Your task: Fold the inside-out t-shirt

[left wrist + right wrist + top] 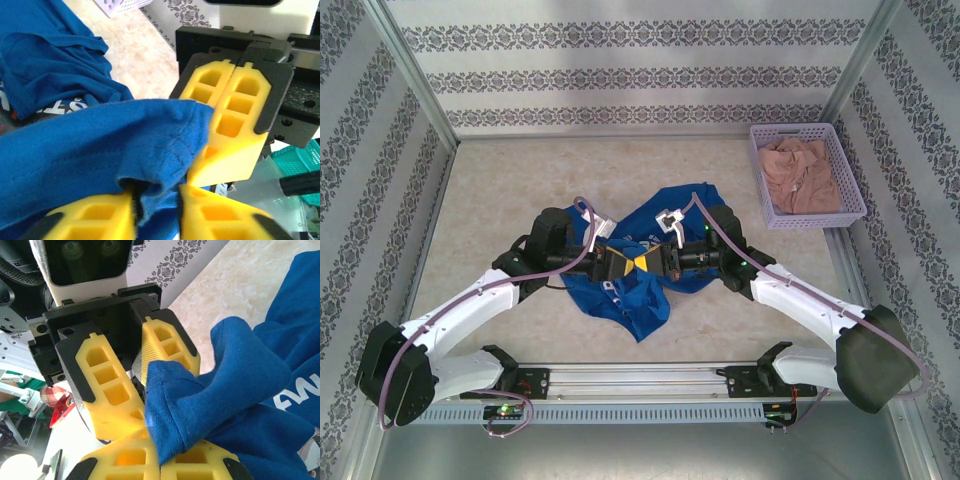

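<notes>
Meeting nose to nose over the middle of the tabletop [500,190], the left hand [620,264] and the right hand [646,262] are both at one raised bunch of the inside-out t-shirt [630,300], the right pinching it and the left still closing on it; the rest of the blue cloth lies crumpled beneath them at the centre, well apart from the lilac basket [842,216] at the far right that holds the pinkish-beige garment [798,175]; in the left wrist view the left hand's yellow fingers [90,220] are closing on a thick hemmed fold, still a little apart with the cloth between them; opposite, the right hand's fingers sit pressed together with the cloth's edge seemingly caught at their tips; the right wrist view agrees, blue fabric rising out of that closed pair; why so close? my read is that they want neighbouring points on one edge, so drawing apart would pull it taut and spread the heap; nothing is folded yet, so this looks like the straightening stage; white print [300,395] peeks from a lower layer; the risk, I'd say, is a grip catching two layers and dragging the bunch instead of opening it.
</notes>
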